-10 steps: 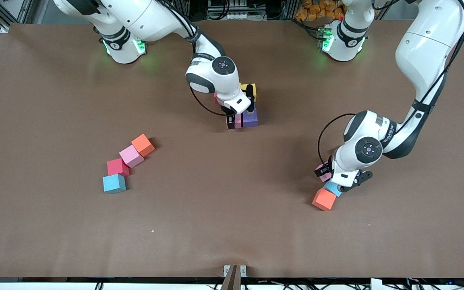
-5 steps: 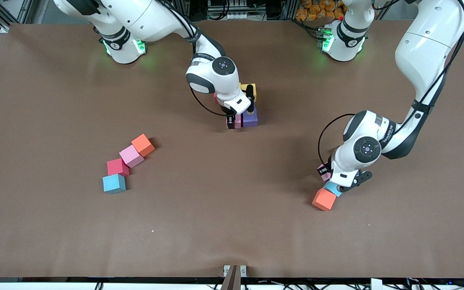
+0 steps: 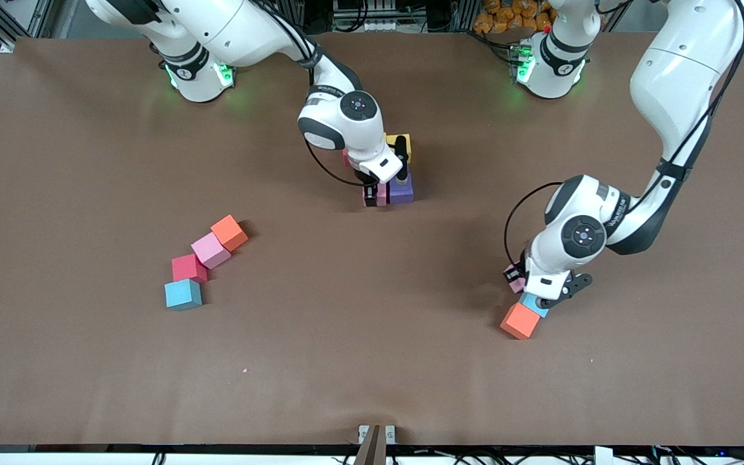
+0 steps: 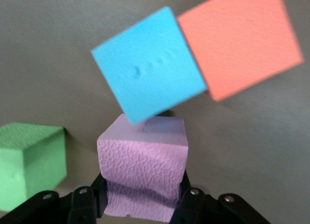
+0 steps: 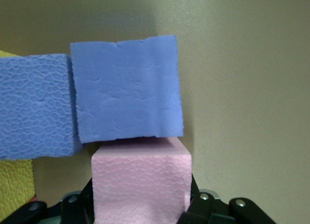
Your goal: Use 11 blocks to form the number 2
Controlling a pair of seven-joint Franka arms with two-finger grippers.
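My left hand (image 3: 519, 282) is down at the counter (image 3: 372, 361) toward the left arm's end, pinching a pink cube (image 4: 143, 171) between its fingers (image 4: 191, 200); in the left wrist view that cube's upper corner meets a light blue cube (image 4: 147, 71), which sits edge to edge with an orange cube (image 4: 242, 42), and a green cube (image 4: 30, 163) lies just beside the pink one. From the front, the orange cube (image 3: 519, 320) is the nearest of that cluster to the front camera, with the light blue cube (image 3: 533, 303) touching it. My right hand (image 3: 382, 194) is low at the middle of the counter, its fingers part open around another pink cube (image 5: 140, 180) that presses against a purple cube (image 5: 127, 90); a second purple cube (image 5: 36, 105) sits beside that one, with a yellow cube (image 3: 402, 143) farther from the front camera. Well apart, toward the right arm's end, four loose blocks lie in a curved chain: orange (image 3: 229, 232), pink (image 3: 210, 250), red (image 3: 188, 267), and light blue (image 3: 183, 294).
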